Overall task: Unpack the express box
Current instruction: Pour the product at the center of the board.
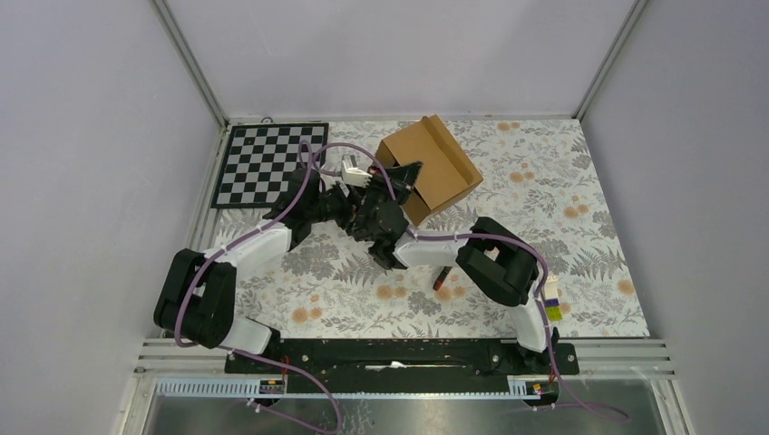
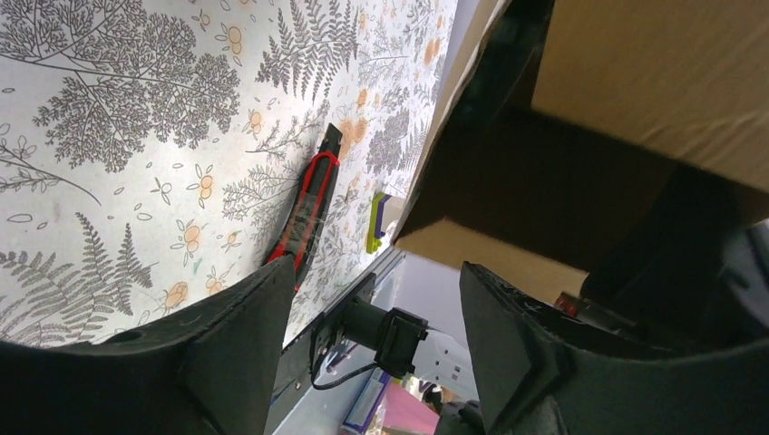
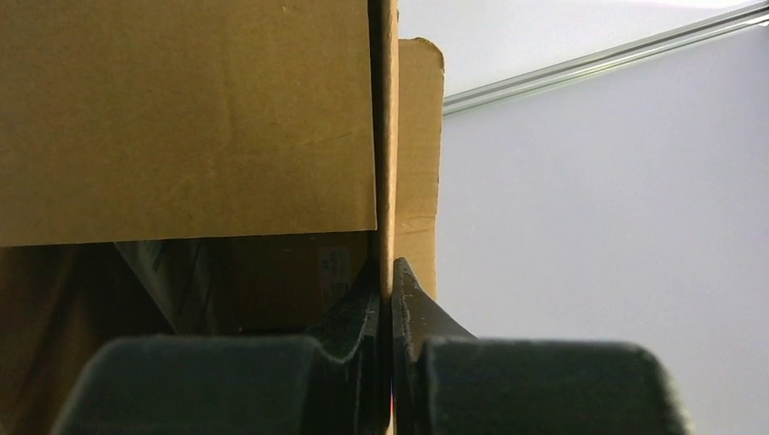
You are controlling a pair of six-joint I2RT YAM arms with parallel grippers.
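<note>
The express box, a plain brown carton, lies tipped at the back middle of the table with its open side toward the arms. My right gripper is shut on a thin cardboard wall or flap at the box's opening; in the right wrist view the card edge runs straight down between the closed fingers of the right gripper. A dark interior shows below a brown flap. My left gripper is open just left of the box, with nothing between its fingers.
A red-handled cutter lies on the floral tablecloth near the right arm, also visible as the cutter in the left wrist view. A checkerboard sits at the back left. A small yellow and purple item lies by the right base.
</note>
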